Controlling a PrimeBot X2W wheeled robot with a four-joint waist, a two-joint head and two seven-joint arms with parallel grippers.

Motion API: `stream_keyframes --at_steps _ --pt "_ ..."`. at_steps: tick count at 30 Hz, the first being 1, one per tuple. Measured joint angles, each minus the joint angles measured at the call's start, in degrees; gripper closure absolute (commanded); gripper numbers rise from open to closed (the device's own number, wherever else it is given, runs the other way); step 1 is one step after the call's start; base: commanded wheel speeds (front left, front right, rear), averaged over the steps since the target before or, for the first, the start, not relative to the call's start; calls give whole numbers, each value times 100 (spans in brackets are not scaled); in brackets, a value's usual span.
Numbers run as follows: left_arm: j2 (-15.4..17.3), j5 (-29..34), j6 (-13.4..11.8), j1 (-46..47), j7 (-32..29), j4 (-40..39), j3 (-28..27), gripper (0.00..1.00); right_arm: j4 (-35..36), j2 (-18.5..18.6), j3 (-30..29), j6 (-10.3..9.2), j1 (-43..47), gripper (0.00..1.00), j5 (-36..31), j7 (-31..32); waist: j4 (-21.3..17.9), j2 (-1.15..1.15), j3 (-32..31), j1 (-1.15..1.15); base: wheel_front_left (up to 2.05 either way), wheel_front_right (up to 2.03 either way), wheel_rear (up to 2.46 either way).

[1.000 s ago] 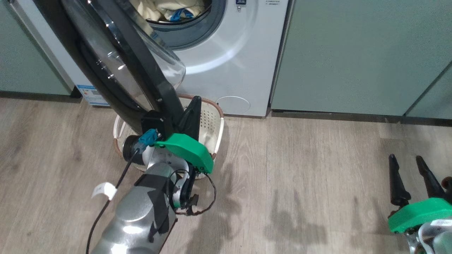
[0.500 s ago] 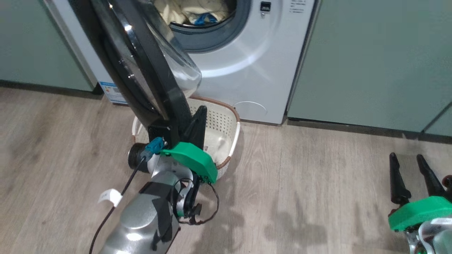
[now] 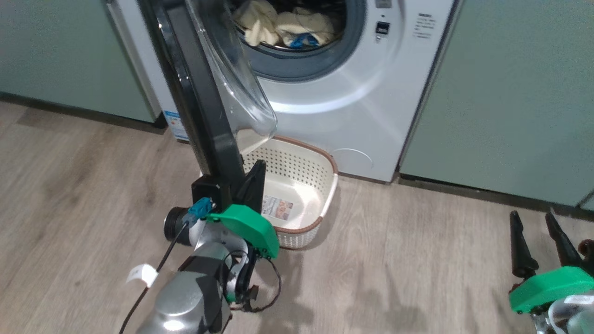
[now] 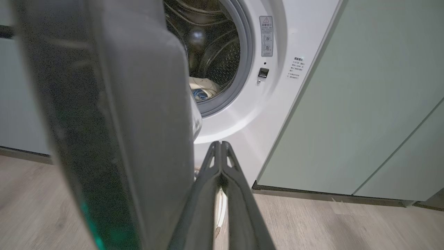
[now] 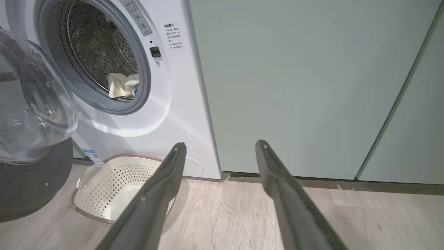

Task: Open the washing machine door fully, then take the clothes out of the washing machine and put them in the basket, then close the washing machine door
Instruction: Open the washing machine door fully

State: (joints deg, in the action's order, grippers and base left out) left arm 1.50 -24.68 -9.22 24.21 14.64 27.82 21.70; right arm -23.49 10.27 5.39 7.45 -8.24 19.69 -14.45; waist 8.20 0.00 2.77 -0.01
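Wood floor (image 3: 417, 241), closed left fingers (image 3: 253, 185) beside door (image 3: 200, 102)

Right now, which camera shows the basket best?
The head view: most of the basket, inside and sticker included. The right wrist view shows one end, partly behind a finger. The left wrist view gives at most a pale sliver behind the fingers.
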Motion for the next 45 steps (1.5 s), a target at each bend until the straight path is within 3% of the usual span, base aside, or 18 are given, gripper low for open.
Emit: stream_keyframes --at_steps 28,45 --pt "18 502 231 -410 0 102 -1017 100 -1 -123 -108 0 133 0 23 0 1261 0 -188 1 0 0 0" --pt "213 705 422 -247 0 444 -2094 100 0 -108 -89 0 207 0 41 0 1617 0 20 1 0 0 0"
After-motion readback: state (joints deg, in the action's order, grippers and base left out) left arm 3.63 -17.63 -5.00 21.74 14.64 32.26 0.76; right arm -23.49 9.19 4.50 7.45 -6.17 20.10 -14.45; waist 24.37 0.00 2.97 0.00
